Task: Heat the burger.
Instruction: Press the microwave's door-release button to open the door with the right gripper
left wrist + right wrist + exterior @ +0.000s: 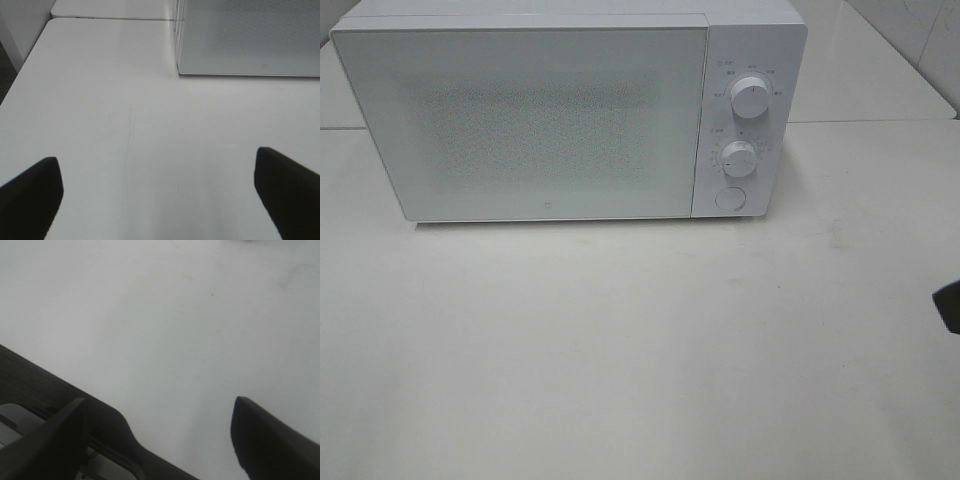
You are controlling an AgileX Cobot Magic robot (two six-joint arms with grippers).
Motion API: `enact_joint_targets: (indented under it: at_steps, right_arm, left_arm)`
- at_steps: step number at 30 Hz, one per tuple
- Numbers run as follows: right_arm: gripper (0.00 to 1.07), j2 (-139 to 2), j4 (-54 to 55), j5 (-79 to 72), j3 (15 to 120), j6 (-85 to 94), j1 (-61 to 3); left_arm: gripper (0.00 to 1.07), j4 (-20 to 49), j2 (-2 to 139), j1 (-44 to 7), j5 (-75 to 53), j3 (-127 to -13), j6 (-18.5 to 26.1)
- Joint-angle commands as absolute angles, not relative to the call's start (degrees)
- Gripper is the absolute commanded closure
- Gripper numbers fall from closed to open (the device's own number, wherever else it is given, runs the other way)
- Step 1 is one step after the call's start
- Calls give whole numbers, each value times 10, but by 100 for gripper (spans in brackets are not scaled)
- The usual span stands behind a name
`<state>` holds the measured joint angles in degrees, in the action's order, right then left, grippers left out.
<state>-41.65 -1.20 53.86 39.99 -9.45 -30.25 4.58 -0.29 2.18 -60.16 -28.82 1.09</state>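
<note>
Knobs point(749, 97) show overhead only; left tool point(157, 165), wrist only.

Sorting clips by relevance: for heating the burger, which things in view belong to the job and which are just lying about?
Job: white box-shaped microwave, door closed; open left gripper; open right gripper. No burger in view.
Lying about: the white tabletop, which merely bears the microwave.

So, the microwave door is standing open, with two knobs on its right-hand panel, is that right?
Not quite: the microwave door is shut, flush with the front, as the exterior high view shows. The upper knob and lower knob sit on its right-hand panel.
</note>
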Motion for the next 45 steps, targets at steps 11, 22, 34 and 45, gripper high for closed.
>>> enact_joint_targets:
  at_steps: [11,22,34,45]
  right_arm:
    - [32,-209,-11,564,333,-60,-151]
    - [32,-92,0,565,305,-64,-101]
    - [32,13,0,594,290,-63,-75]
    - [32,17,3,594,290,-60,-69]
  left_arm:
    - [10,44,-14,23,-595,-286,10]
    - [10,44,-14,23,-595,-286,10]
    - [10,44,-14,23,-595,-286,10]
    - [10,44,-14,23,-595,-286,10]
